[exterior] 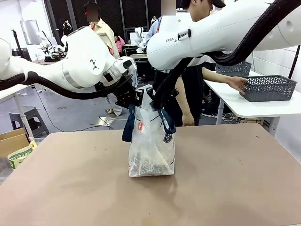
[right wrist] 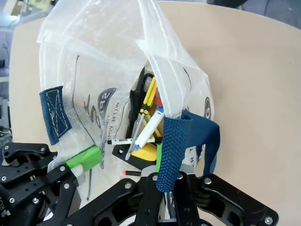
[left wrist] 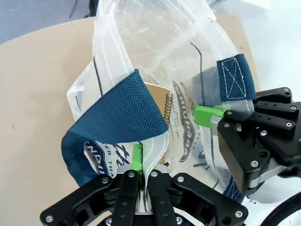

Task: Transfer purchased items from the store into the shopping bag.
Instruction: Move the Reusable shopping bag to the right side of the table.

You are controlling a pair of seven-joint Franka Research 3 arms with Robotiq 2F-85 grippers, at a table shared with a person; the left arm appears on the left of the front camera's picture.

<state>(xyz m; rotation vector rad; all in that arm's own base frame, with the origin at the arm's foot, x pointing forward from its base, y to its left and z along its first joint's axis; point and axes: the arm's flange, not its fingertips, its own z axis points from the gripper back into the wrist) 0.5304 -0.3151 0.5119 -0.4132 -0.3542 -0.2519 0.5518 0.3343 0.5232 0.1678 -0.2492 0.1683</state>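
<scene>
The shopping bag (exterior: 151, 146), clear plastic with navy handles, stands upright on the brown table. My left gripper (exterior: 133, 98) is shut on its rim from the left, and my right gripper (exterior: 158, 101) is shut on the rim from the right. In the left wrist view my left gripper (left wrist: 141, 161) pinches the plastic below a navy handle (left wrist: 120, 117), with the right gripper's green pad (left wrist: 207, 115) opposite. In the right wrist view my right gripper (right wrist: 162, 157) clamps the rim under a handle (right wrist: 181, 136). The purchased items (right wrist: 146, 125) lie inside the bag: pens, a yellow piece and dark goods.
Across the table stands a person with one hand (exterior: 237, 84) on a dark grey lattice basket (exterior: 269, 87) on a white side table (exterior: 254, 106). A cardboard box (exterior: 14, 143) sits off the left edge. Bare tabletop (exterior: 225, 179) surrounds the bag.
</scene>
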